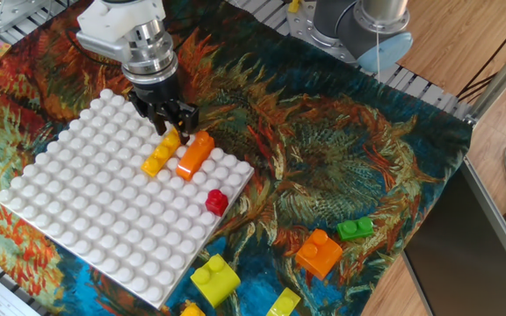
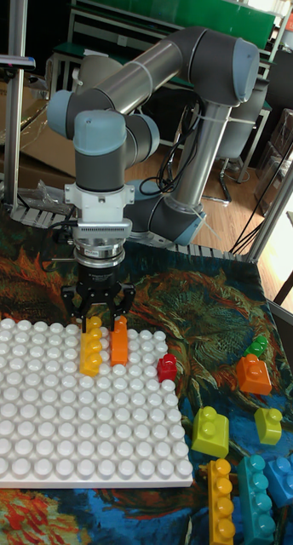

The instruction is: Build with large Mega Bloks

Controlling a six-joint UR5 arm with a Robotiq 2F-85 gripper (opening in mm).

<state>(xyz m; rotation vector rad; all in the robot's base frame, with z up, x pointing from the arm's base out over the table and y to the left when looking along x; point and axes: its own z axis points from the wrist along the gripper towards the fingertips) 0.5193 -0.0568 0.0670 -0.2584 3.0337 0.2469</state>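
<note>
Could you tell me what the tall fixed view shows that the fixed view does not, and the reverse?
Only the tall fixed view shows the whole grey arm and a teal brick near the bottom edge. Both views show the wooden floor beside the table. Both show the gripper at the yellow bar beside the orange bar, the red brick and the white baseplate.

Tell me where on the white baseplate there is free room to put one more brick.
The baseplate is bare across its whole left and front part, from the yellow bar down to the near edge. It is crowded at the far right: tool, yellow bar, orange bar and red brick.
</note>
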